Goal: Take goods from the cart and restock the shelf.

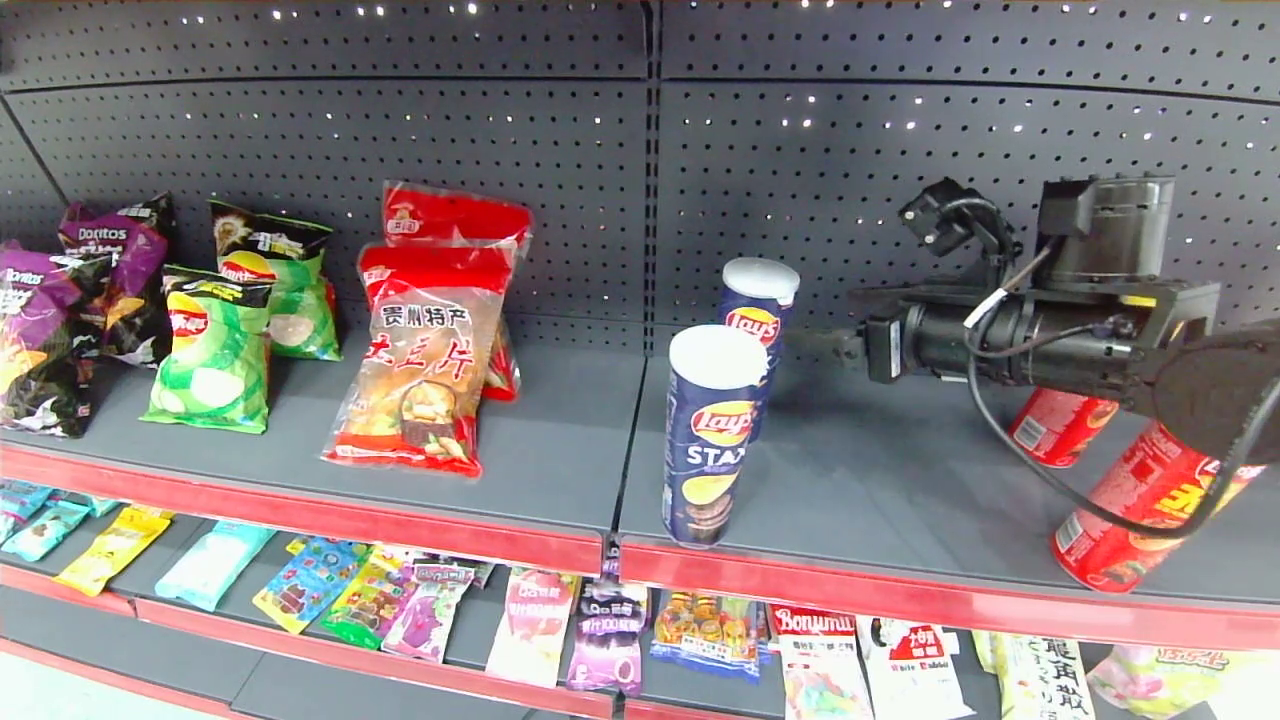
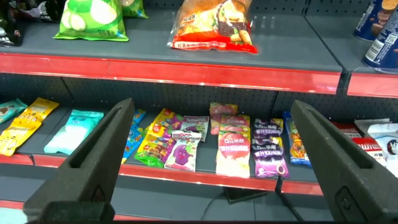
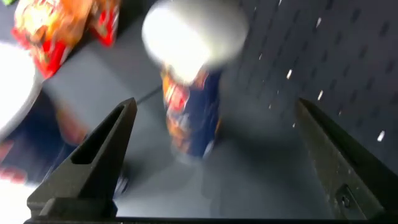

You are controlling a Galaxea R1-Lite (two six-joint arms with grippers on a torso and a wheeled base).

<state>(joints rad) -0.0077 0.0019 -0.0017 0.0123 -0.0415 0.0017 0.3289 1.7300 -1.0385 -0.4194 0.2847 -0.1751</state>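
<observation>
Two tall blue chip cans stand upright on the grey shelf (image 1: 880, 470), one near the front edge (image 1: 712, 440) and one behind it (image 1: 757, 310). My right gripper (image 1: 822, 346) hovers over the shelf just right of the rear can. In the right wrist view that gripper (image 3: 214, 106) is open, and the rear can (image 3: 193, 93) stands a little beyond its fingertips, between their lines. The front can's white lid (image 3: 12, 87) is on top of it. My left gripper (image 2: 212, 104) is open with nothing in it, out in front of the shelves, facing the lower shelf (image 2: 186, 174).
Two red chip cans (image 1: 1140, 510) (image 1: 1060, 425) lean at the shelf's right end under my right arm. Red snack bags (image 1: 425, 370), green bags (image 1: 215, 350) and purple bags (image 1: 60, 300) fill the left section. Small candy packs (image 2: 236, 143) line the lower shelf. A pegboard wall (image 1: 800, 150) backs the shelf.
</observation>
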